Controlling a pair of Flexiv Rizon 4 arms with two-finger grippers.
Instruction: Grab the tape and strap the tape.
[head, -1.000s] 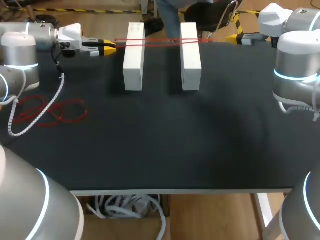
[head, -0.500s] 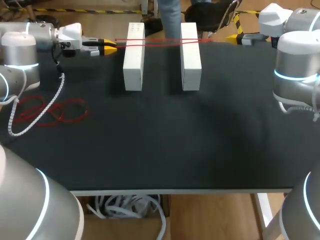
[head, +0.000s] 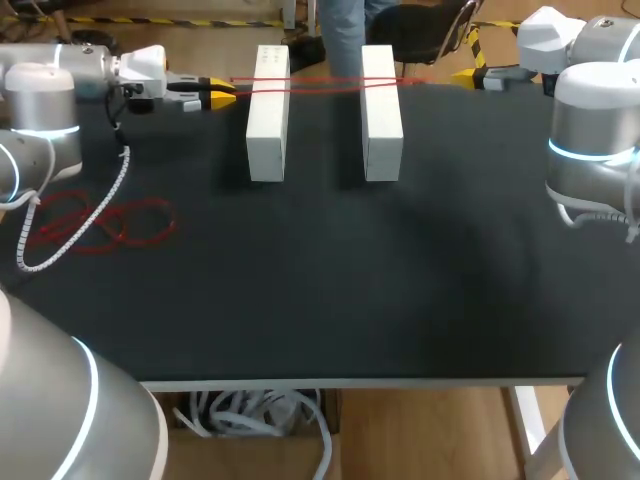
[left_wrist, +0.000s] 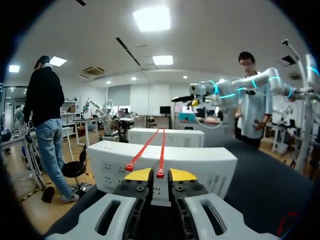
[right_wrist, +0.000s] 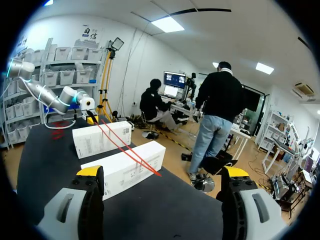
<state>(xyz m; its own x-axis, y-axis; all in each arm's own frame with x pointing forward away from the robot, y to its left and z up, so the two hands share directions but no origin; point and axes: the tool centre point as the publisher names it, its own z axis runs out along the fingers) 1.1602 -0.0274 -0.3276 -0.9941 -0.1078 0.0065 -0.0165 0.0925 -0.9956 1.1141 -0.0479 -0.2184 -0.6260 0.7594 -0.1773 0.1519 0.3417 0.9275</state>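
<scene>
Two strands of red tape (head: 325, 84) lie across the far ends of two white boxes (head: 268, 110) (head: 381, 110). My left gripper (head: 222, 93) is level with the tape's left ends, just left of the left box. In the left wrist view one tape end (left_wrist: 160, 173) sits in the narrow gap of the left gripper (left_wrist: 160, 175), whose fingers do not visibly pinch it; the other end (left_wrist: 129, 166) lies beside one tip. My right gripper (head: 470, 75) hangs wide open to the right of the boxes, with the tape (right_wrist: 131, 150) ahead of the right gripper (right_wrist: 163, 172).
A loose pile of red tape (head: 105, 222) lies on the black table (head: 330, 280) at the left, under my left arm's white coiled cable (head: 85, 225). The boxes stand parallel near the far edge with a gap between them.
My left gripper has crept a little to the right, toward the tape's ends. The tape, the boxes and the right arm have not moved.
</scene>
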